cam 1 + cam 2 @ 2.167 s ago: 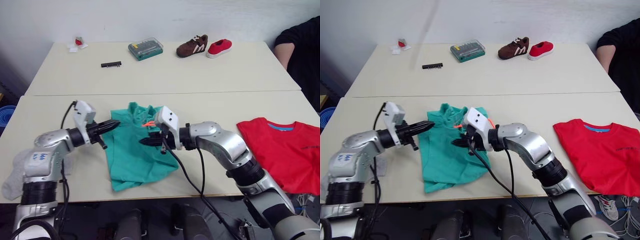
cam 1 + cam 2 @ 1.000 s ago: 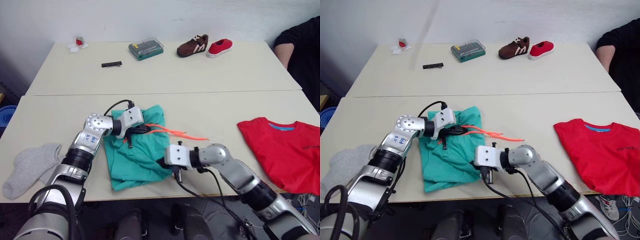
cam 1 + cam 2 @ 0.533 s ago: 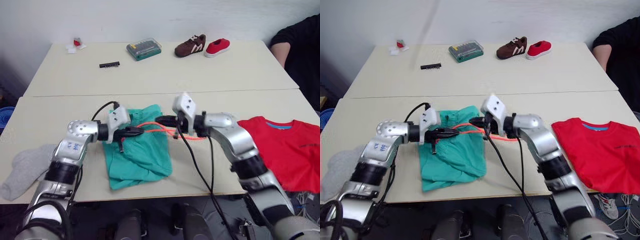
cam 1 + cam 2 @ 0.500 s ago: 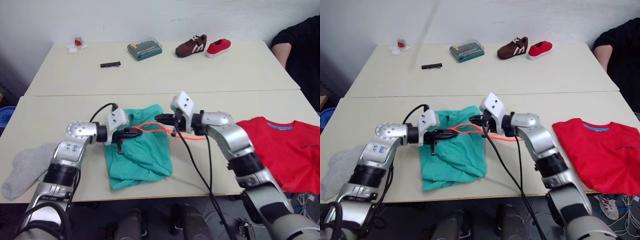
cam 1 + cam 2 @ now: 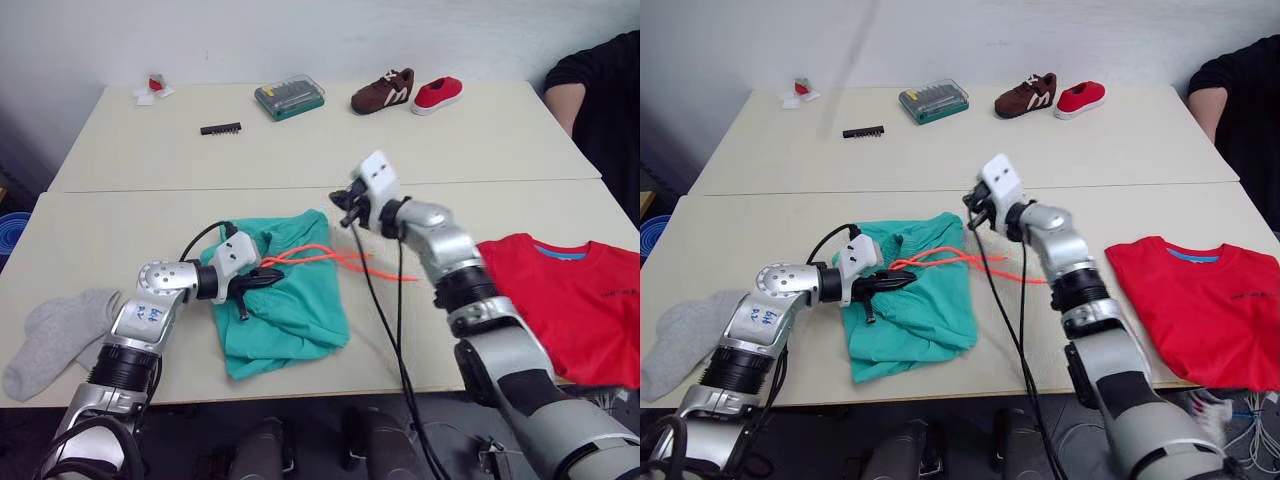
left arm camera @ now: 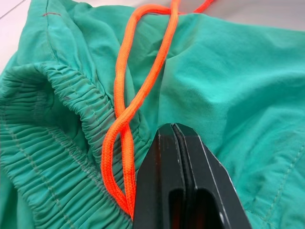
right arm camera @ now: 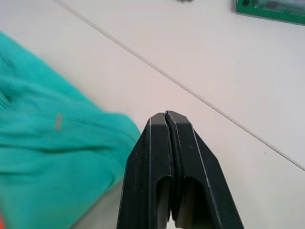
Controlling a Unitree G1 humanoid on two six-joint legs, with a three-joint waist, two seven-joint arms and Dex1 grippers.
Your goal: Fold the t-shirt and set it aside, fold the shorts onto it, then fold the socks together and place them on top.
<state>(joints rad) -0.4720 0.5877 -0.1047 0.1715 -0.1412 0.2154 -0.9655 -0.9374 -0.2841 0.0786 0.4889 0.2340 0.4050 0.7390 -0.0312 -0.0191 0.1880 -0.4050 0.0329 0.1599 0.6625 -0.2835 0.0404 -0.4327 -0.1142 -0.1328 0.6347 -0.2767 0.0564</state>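
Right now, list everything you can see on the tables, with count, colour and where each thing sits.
shorts: one, teal-green, folded, front table centre-left
drawstring: one, neon orange, trailing from the shorts onto the table toward the right
t-shirt: one, bright red, flat at the front table's right edge
socks: light grey, count unclear, front table's left edge
bit case: one, green with clear lid, back table
black strip: one, back table, left of the case
shoes: one brown, one red, back table right
small red and white item: back table's far left corner
person's arm: dark sleeve, far right
left tool: shut, resting on the shorts
right tool: shut, raised above the table beyond the shorts
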